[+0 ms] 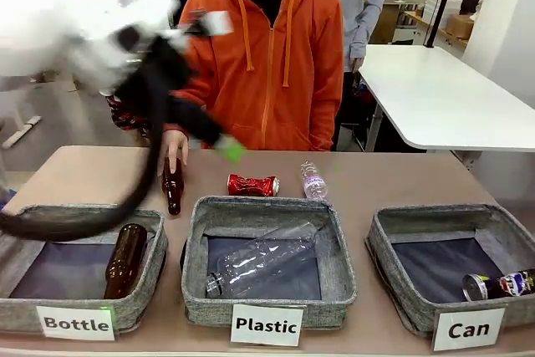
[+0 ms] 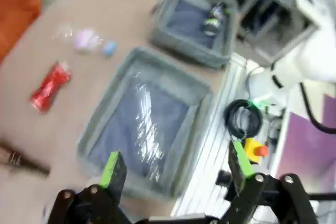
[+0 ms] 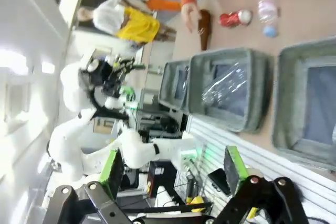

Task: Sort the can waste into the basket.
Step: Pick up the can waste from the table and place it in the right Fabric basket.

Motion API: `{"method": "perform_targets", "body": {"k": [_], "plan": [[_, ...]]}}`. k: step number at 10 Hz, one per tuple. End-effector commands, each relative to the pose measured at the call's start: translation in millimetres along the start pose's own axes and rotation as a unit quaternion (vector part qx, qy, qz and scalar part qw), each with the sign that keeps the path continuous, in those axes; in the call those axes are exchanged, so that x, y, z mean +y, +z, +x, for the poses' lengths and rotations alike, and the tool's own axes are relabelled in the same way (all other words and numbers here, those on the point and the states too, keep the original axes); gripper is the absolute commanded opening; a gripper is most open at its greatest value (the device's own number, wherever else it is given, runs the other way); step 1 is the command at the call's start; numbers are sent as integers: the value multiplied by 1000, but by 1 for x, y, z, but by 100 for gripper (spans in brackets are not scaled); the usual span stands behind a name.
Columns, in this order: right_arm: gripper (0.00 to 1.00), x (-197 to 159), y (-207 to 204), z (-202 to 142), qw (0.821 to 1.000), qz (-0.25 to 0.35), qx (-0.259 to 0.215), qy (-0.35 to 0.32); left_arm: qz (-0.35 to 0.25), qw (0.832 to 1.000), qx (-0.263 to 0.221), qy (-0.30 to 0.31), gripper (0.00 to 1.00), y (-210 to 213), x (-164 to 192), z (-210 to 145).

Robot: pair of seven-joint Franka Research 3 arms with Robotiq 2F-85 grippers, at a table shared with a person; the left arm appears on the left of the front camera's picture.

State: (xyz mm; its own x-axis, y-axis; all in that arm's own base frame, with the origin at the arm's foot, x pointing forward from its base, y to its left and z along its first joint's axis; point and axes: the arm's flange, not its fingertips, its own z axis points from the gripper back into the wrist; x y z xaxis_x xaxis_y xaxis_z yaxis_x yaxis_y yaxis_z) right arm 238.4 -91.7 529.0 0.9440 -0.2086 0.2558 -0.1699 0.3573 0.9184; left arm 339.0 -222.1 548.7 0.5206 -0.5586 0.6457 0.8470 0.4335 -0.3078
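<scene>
Front view: my left pincer hung blurred over the far side of the desk. I couldn't read its jaws here. The crushed red can lay on its side just beside the pincer tip at about 5 o'clock, long axis running 9 to 3 across the desk. The "Can" basket sat well apart from that can at 4 o'clock, with the dark printed can already lying in its near corner. The person's hand rested on a brown glass bottle at the red can's 9 o'clock.

Left wrist view: my left pincer was released, jaws wide and empty, above the "Plastic" basket. The red can lay at 10 o'clock, long axis running 7 to 1.

Right wrist view: my right pincer was also released and empty, back off the desk edge. The red can lay well apart at 1 o'clock. I judged my left arm much the nearer for the pick.
</scene>
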Motion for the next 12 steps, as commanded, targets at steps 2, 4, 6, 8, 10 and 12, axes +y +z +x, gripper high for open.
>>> {"method": "perform_targets", "body": {"k": [2, 4, 6, 8, 10, 12], "plan": [[100, 0, -80, -21, 997, 40, 52, -36, 2, 978, -69, 198, 100, 111, 85, -93], [100, -11, -100, -19, 995, 64, 46, -63, -38, 942, -130, 307, 100, 163, 135, -172], [100, -33, -103, -5, 994, 57, 25, -87, -61, 910, -207, 353, 100, 178, 166, -221], [100, -12, -76, 34, 995, 51, 53, -69, -39, 922, -164, 349, 100, 187, 158, -227], [100, -12, -76, 34, 995, 51, 53, -69, -39, 922, -164, 349, 100, 187, 158, -227], [100, -12, -76, 34, 995, 51, 53, -69, -39, 922, -164, 349, 100, 187, 158, -227]]}}
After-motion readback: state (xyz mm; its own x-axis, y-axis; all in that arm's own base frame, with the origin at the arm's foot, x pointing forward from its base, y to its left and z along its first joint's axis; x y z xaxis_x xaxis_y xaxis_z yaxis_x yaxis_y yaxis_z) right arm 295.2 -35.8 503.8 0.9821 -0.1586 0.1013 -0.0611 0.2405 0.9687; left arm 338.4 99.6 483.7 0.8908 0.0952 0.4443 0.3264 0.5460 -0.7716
